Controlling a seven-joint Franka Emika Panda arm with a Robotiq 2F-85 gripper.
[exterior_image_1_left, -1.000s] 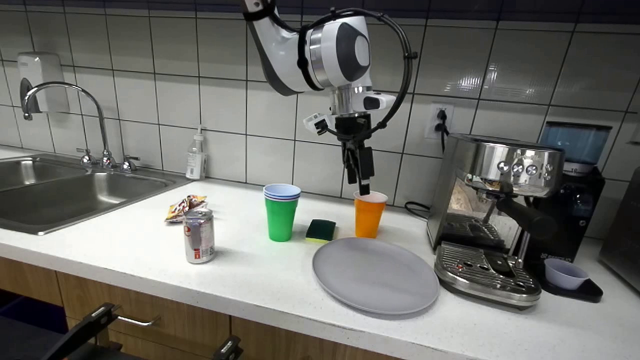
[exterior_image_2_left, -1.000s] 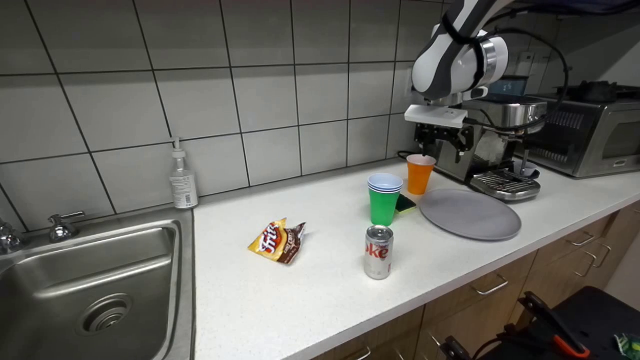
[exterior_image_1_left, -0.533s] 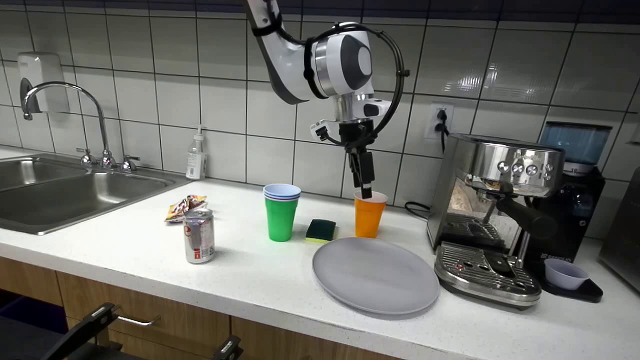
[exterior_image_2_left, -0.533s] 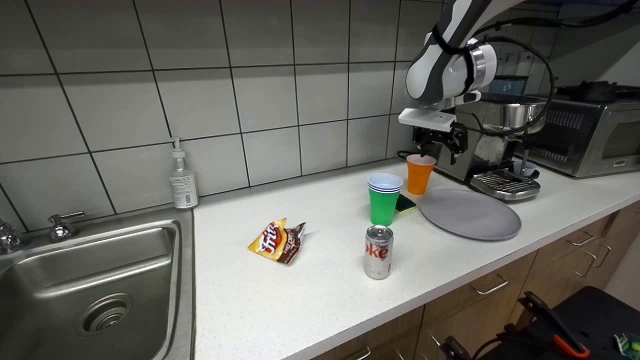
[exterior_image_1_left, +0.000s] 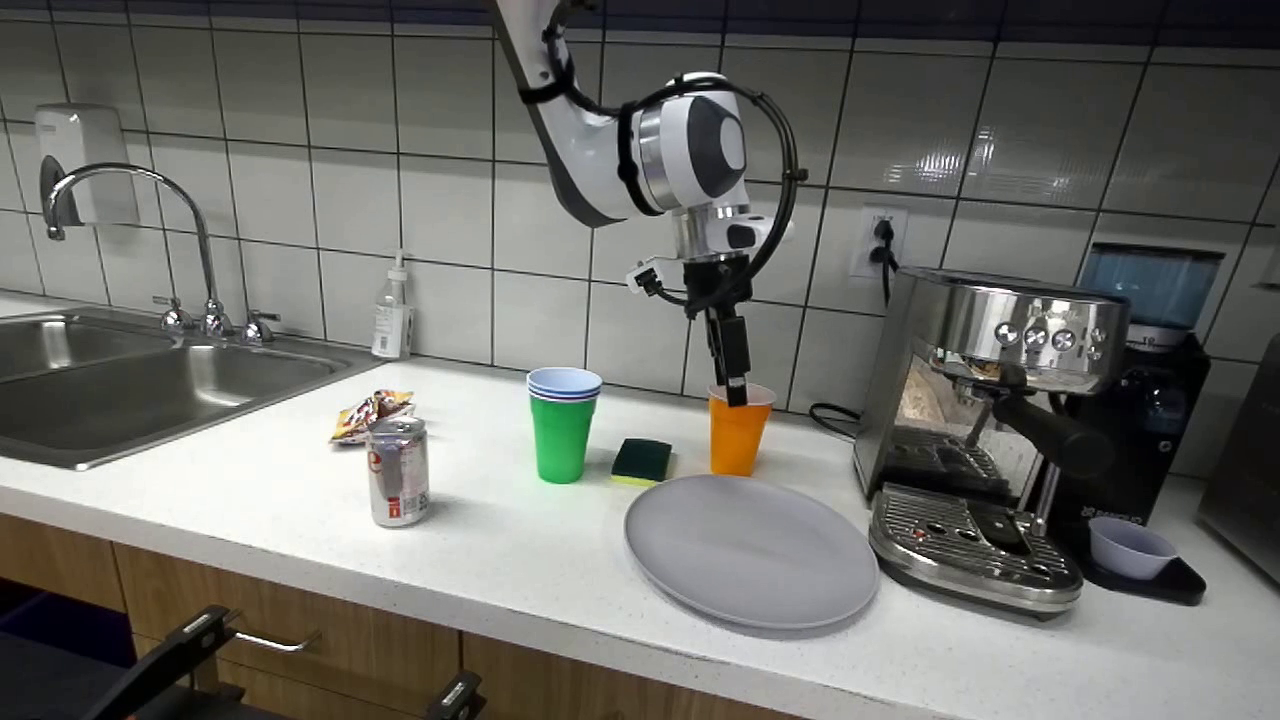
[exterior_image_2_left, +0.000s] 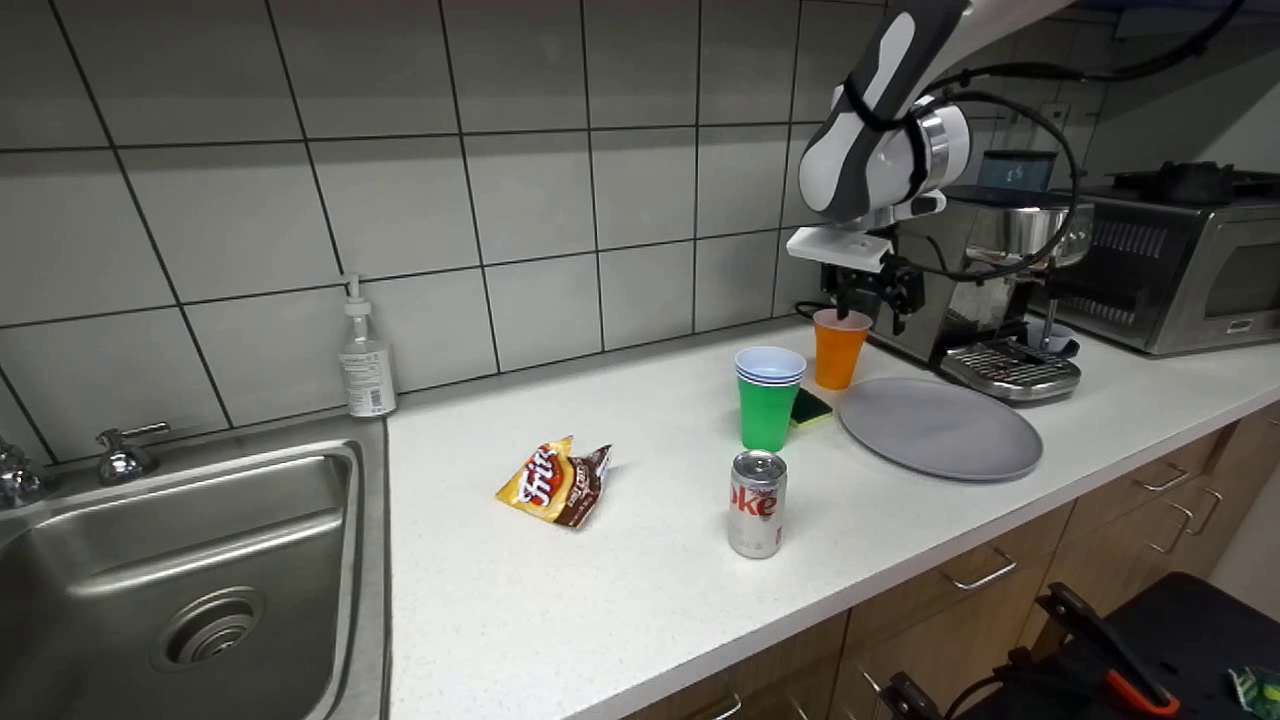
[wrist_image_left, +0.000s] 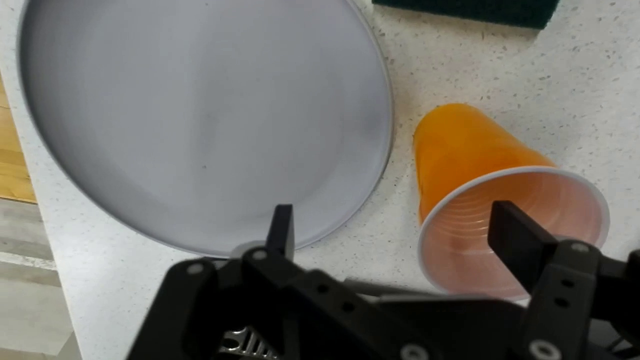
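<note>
The orange cup (wrist_image_left: 457, 145), pale-rimmed and ridged inside, stands upright between the sponge (exterior_image_1_left: 642, 460) and the coffee machine (exterior_image_1_left: 945, 410), near the tiled wall (exterior_image_2_left: 540, 200). The end effector (wrist_image_left: 393, 222) is spread wide, gripping nothing; one finger (wrist_image_left: 515, 240) overlaps the cup's mouth, whether inside it I cannot tell. A narrow strip of surface (exterior_image_1_left: 500, 550) parts cup from plate (exterior_image_1_left: 750, 550); a broader stretch runs from the green cup stack (exterior_image_1_left: 562, 440) to the front edge. The bag (exterior_image_2_left: 555, 482) reads "Frit", the can (exterior_image_2_left: 756, 505) "oke".
</note>
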